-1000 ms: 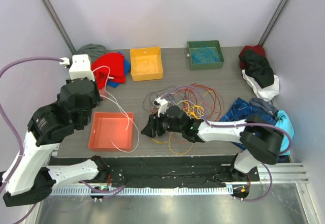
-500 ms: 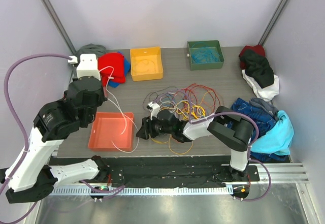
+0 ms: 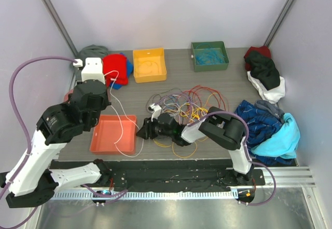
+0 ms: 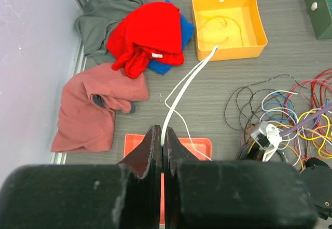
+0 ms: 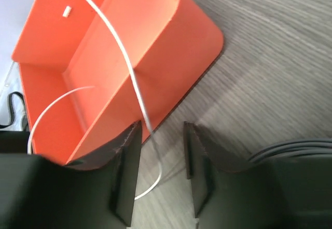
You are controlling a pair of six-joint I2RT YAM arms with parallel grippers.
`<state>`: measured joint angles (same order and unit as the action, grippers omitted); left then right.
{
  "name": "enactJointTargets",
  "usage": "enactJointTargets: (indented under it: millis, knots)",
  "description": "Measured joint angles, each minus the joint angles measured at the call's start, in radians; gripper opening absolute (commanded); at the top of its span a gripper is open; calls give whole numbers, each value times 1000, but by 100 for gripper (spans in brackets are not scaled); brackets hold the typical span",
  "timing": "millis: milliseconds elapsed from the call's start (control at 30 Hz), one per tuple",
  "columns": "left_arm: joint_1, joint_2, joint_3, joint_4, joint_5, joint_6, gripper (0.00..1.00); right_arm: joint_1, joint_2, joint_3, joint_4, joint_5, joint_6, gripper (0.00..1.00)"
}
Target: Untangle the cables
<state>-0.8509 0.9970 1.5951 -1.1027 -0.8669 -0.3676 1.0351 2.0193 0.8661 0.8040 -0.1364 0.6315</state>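
Observation:
A tangle of cables (image 3: 193, 103) in red, orange, yellow, blue and grey lies at mid-table; it also shows in the left wrist view (image 4: 290, 109). A white cable (image 3: 120, 116) runs from my left gripper down into the orange tray (image 3: 104, 140) and over its right rim. My left gripper (image 4: 164, 136) is shut on the white cable (image 4: 181, 83), held above the tray (image 4: 199, 146). My right gripper (image 3: 141, 132) is open, low by the tray's right corner. In the right wrist view the white cable (image 5: 124, 57) passes between its open fingers (image 5: 162, 130), beside the tray (image 5: 57, 37).
A yellow bin (image 3: 136, 68) holds a yellow cable and a green bin (image 3: 194, 57) holds a blue one, both at the back. Cloth garments lie at back left (image 3: 115, 68), far right (image 3: 264, 73) and front right (image 3: 275, 130). A pink garment (image 4: 93, 109) lies left.
My right gripper has slid left from the tangle to the orange tray's right corner. My left gripper has shifted slightly right and to the front, still holding the white cable.

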Motion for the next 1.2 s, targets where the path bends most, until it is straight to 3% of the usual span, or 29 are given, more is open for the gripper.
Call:
enactJointTargets:
  millis: [67,167,400,600,733,1100,1133,1200]
  knots:
    - [0,0,-5,-3,4,-2,0,0,10,0,10,8,6,12]
    - [0,0,-7,-14,4,-15,0,0,2,-12,16,26,19,1]
    - [0,-29,-40,-37,-10,-45,0,16,-262,-18,-236,72,-10,1]
    - [0,-37,-67,-69,-41,-72,0,54,-420,187,-403,89,-79,1]
    - [0,-21,-70,-85,-52,-82,0,57,-371,274,-420,77,-102,1]
    - [13,7,-122,-99,-95,-97,0,57,-10,370,-408,34,-133,1]
    - [16,10,-131,-98,-95,-97,0,57,7,370,-410,33,-134,2]
    - [29,11,-156,-96,-94,-97,0,57,25,370,-417,32,-141,16]
